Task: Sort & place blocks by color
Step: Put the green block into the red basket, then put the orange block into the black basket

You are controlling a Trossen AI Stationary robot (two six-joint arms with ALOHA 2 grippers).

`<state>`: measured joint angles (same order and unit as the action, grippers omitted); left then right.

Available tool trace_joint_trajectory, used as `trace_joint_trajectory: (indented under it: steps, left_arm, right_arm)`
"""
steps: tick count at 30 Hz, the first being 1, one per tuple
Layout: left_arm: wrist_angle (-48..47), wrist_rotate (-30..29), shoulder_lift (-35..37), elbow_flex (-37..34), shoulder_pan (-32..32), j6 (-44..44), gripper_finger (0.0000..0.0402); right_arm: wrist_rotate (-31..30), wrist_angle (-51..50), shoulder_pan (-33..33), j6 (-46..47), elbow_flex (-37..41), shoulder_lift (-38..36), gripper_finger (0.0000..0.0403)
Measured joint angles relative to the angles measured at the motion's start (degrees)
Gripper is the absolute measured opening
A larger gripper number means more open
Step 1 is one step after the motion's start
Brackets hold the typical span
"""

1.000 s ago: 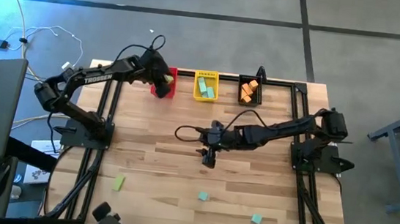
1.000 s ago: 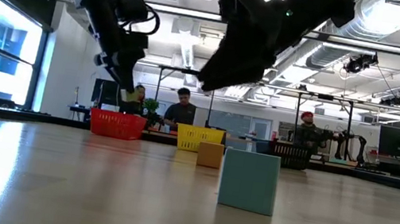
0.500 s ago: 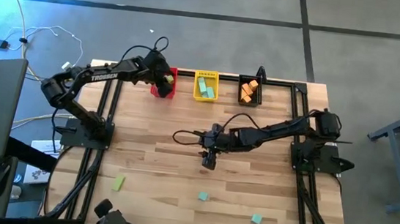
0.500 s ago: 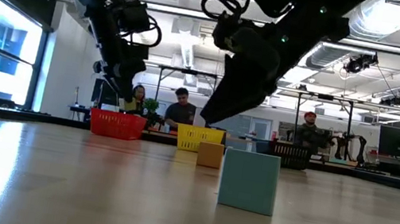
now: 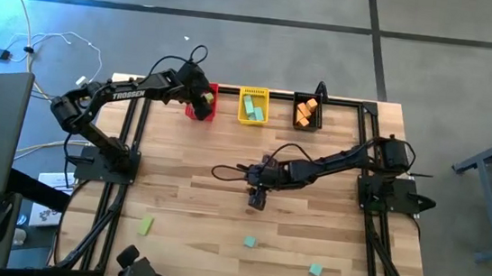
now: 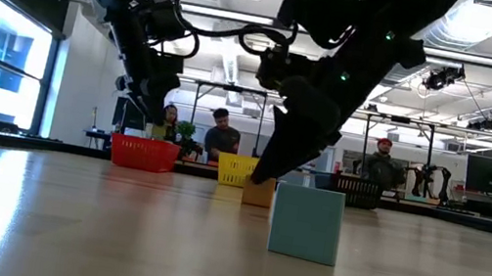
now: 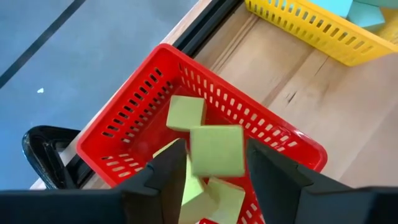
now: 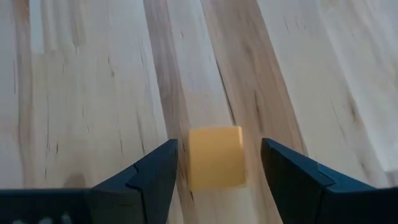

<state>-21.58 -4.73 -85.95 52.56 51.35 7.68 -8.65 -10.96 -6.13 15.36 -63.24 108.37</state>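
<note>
Between the spread fingers of the right claw (mid-table), an orange block, ungripped.

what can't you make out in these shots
- Orange block: high view, hidden beneath the right gripper.
- Yellow-green block between the left gripper's fingers: left wrist view, blurred; gripped or dropping unclear.
- Red bin contents: low view, hidden by its wall.
</note>
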Motion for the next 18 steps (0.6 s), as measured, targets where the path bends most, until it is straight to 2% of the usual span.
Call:
trace_joint_trajectory:
  steps: [10,14,18]
  left_arm:
    - [0.5,0.0,0.0,0.0,0.0,1.9,0.0198]
    - [0.4,0.0,0.0,0.0,0.0,1.5,0.0206]
    - [0.3,0.0,0.4,0.0,0.0,1.5,0.0203]
  right_arm:
    - [0.9,-0.7,0.1,1.6,0.0,1.3,0.0208]
    - [3.3,-0.7,0.4,2.6,0.0,1.7,0.0175]
    - [5.9,0.5,1.2,3.7,0.0,2.1,0.0123]
